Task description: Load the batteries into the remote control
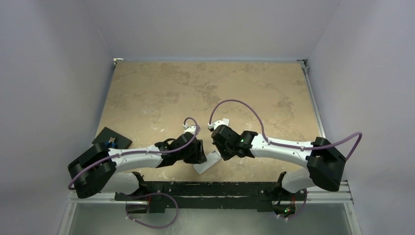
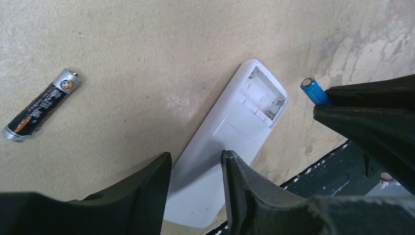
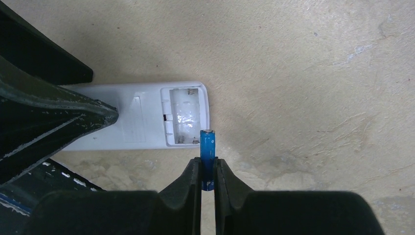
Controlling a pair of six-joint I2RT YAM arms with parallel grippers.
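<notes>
The white remote control [image 2: 215, 147] lies back up near the table's front edge [image 1: 205, 163], its battery compartment [image 3: 186, 117] uncovered and holding nothing. My left gripper [image 2: 195, 164] stands over the remote's near end with its jaws apart; one finger [image 2: 242, 191] overlaps the white back, and contact is unclear. My right gripper [image 3: 207, 169] is shut on the blue battery [image 3: 207, 147], whose tip sits at the compartment's edge. The same battery [image 2: 313, 91] shows in the left wrist view, just right of the compartment. The black battery [image 2: 41, 105] lies loose on the table to the left.
A small white square piece [image 1: 225, 121] lies behind the right gripper. A black box [image 1: 111, 138] sits at the table's left edge. The dark mounting rail [image 1: 210, 188] runs along the near edge, right under the remote's end. The two wrists are close together.
</notes>
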